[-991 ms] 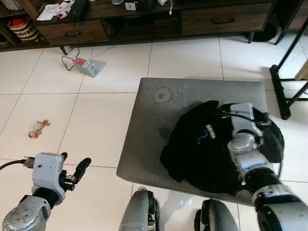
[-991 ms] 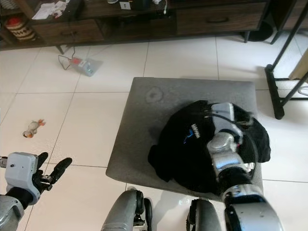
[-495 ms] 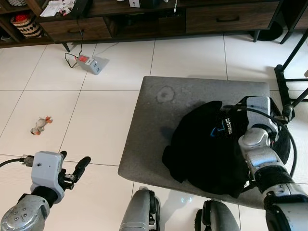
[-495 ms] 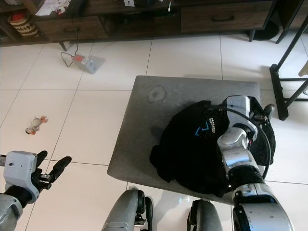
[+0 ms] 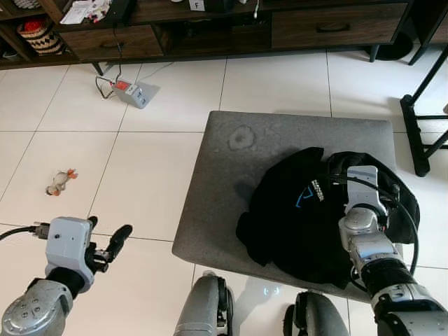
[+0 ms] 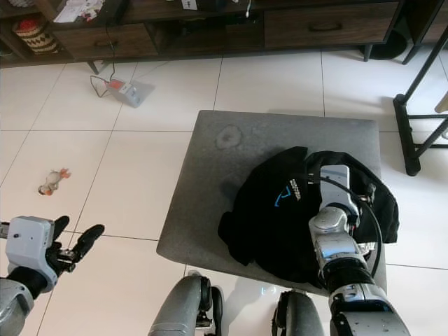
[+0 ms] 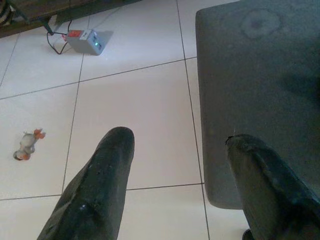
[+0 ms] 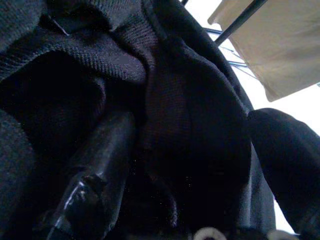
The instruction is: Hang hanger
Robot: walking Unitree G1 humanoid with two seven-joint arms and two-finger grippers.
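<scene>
Grey ottoman (image 5: 231, 210) — black garment (image 5: 294, 217) (logo unreadable); right claw (image 8: 185, 165) spread, buried in it.

Glossy white floor tiles (image 5: 161, 105) meet a matt grey fabric ottoman (image 5: 231, 182) — its black garment (image 5: 294, 224) a coarse knit; dark wood cabinet (image 5: 210, 28), silver metal right arm (image 5: 367, 245) — smooth

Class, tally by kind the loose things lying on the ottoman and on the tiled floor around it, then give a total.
Black garment: 1
Toy duck: 1
Grey power box with cable: 1
Total: 3
</scene>
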